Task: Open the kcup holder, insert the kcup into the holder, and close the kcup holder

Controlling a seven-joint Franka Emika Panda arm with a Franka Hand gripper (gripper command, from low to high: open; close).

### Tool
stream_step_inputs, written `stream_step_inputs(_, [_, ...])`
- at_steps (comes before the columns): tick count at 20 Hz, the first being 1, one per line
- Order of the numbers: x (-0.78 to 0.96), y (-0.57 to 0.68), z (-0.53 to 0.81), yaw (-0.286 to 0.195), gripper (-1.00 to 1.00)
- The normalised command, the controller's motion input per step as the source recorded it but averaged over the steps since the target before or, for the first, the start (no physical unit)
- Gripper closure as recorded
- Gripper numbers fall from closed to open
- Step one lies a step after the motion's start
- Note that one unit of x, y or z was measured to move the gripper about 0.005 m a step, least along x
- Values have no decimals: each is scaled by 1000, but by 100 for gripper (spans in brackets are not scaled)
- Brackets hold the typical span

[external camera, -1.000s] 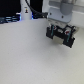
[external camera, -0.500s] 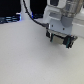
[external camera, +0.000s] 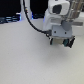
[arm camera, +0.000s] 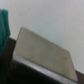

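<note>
Kcup holder [arm camera: 42,55] blurred, gripper [external camera: 62,44] jaws unclear

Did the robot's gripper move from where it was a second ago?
Yes. In the exterior view the gripper has slid a little down, judged against the table's far edge, which stays put. Its jaws are too blurred to read.

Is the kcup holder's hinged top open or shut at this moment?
Cannot tell. In the exterior view the gripper covers it; the wrist view shows only a flat grey panel of the kcup holder, blurred, with no visible hinge gap.
</note>
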Motion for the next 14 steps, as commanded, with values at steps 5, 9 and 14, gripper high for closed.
stream_step_inputs(5, [-548,446,16,106,-100])
stream_step_inputs(9, [-544,508,21,96,-100])
stream_step_inputs(14, [-576,524,51,92,-100])
